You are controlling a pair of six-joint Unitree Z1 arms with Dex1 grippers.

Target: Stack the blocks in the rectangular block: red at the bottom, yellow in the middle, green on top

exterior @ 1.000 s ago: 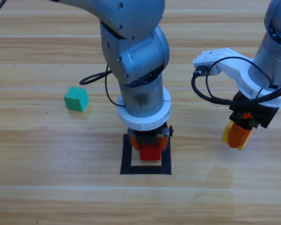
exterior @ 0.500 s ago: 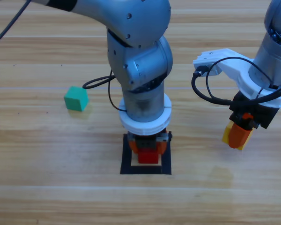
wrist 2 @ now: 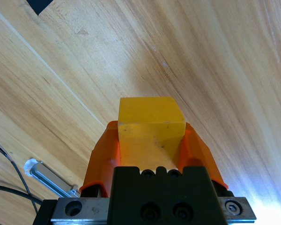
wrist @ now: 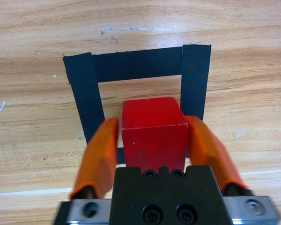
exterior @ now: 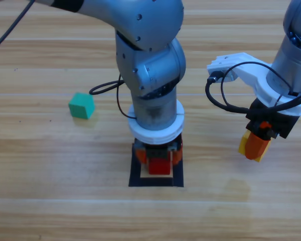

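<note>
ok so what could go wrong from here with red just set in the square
The left gripper has its jaws close beside red, so lifting off could drag it; red already sits near the edge of the tape square closest to the gripper. The right gripper holds yellow off to the side; an off-centre drop could topple it.

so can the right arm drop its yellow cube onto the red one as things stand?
Probably not yet. The left gripper sits over the tape square, its jaws on either side of the red cube, blocking the top. The right gripper holds the yellow cube off to the side.
</note>
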